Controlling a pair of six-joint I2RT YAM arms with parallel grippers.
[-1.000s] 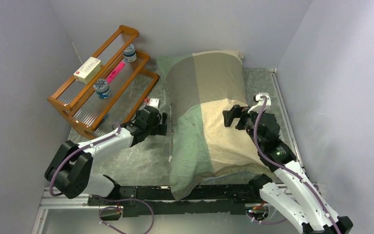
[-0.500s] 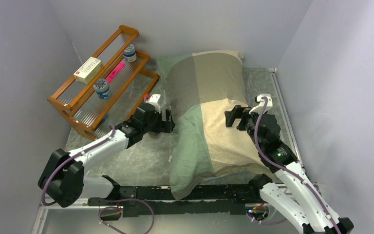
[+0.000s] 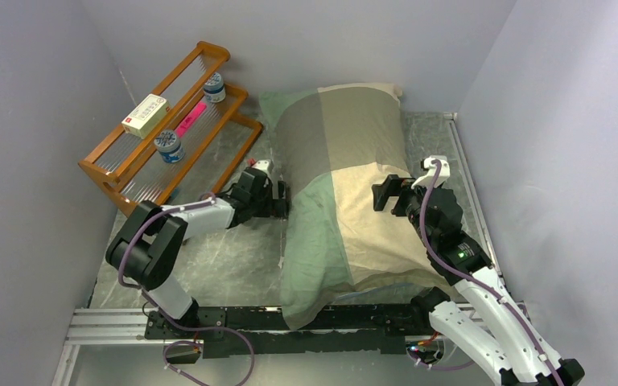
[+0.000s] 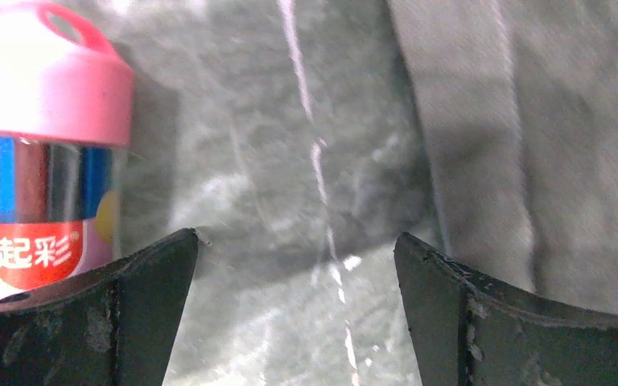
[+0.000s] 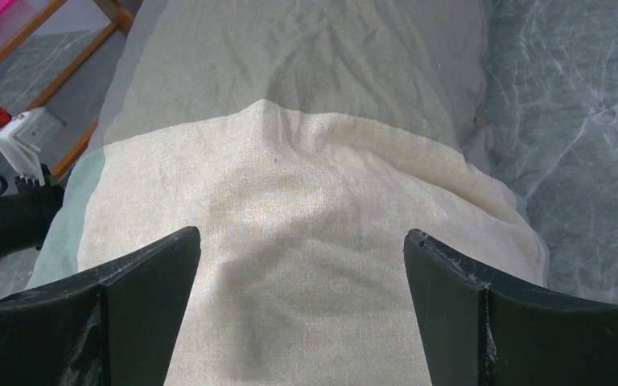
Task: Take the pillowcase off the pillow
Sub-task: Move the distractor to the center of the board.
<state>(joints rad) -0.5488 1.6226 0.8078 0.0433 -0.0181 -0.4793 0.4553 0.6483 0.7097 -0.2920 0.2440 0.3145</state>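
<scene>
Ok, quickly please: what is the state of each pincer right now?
The left pincer: open, holding nothing, beside the pillowcase.
The right pincer: open, holding nothing, over the pillowcase.

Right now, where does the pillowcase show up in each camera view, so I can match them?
Top external: the pillowcase lies in the centre of the picture, lengthwise up and down.
Left wrist: the pillowcase shows only as a strip of cloth down the right side.
Right wrist: the pillowcase fills most of the frame, with a beige check in the middle.
Shared landmark: the marbled tabletop beside it shows in all three.
</scene>
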